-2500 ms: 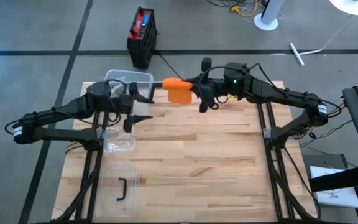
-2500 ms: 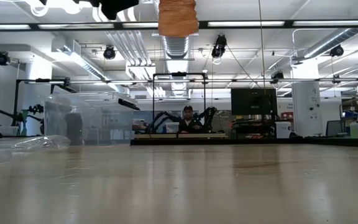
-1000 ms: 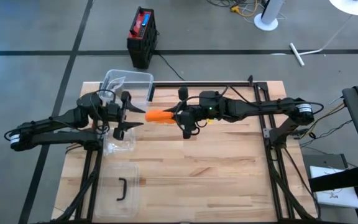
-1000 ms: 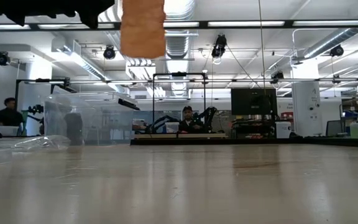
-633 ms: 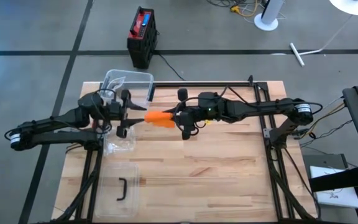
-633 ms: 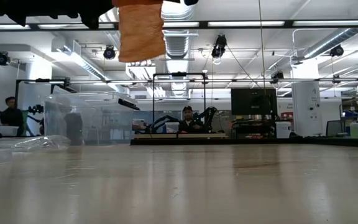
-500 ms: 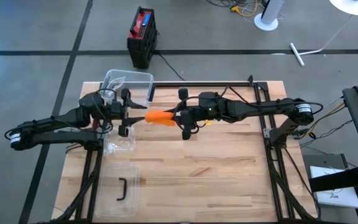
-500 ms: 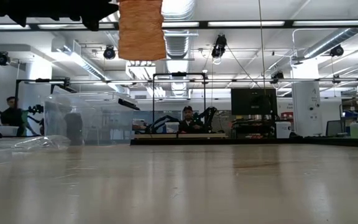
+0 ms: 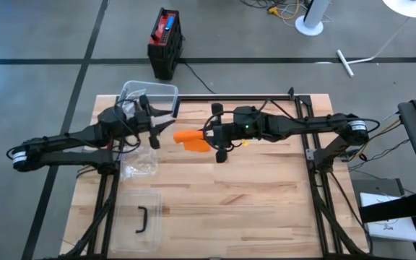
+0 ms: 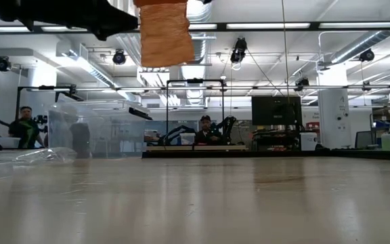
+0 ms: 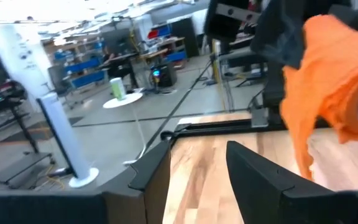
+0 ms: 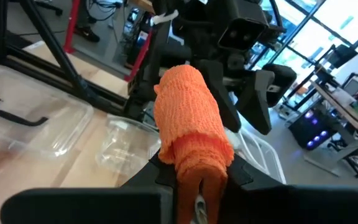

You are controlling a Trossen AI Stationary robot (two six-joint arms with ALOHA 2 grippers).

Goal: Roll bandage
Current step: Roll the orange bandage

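The orange bandage (image 9: 190,139) is a cloth roll held high above the table's far middle, and it shows at the top of the low view (image 10: 164,32). My right gripper (image 12: 197,177) is shut on it, reaching in from the table's right (image 9: 208,139). My left gripper (image 9: 163,131) stands just left of the roll's free end and points level at it. It is open, its two fingers apart with nothing between them (image 11: 197,168). In the left wrist view the bandage (image 11: 334,93) lies off to one side of its fingers. My right gripper pinches the bandage roll's near end (image 12: 197,163) between its two fingers. The fingers come level from the table's right and lie along the roll. The roll sticks out past them toward my left gripper, lifted clear of the table, with a loose layer (image 11: 300,146) hanging below.
A clear plastic box (image 9: 150,94) stands at the table's far left. A crumpled clear wrapper (image 9: 139,165) lies below my left gripper, and a clear lid with a black handle (image 9: 141,220) lies near the left front. Bare wood (image 9: 251,195) spreads across the middle and right.
My left gripper has swung toward the table's far side, and its fingers have drawn closer together while staying open. My right gripper has rolled about its own line; the bandage has turned with it and now shows broader from above, still clear of the table.
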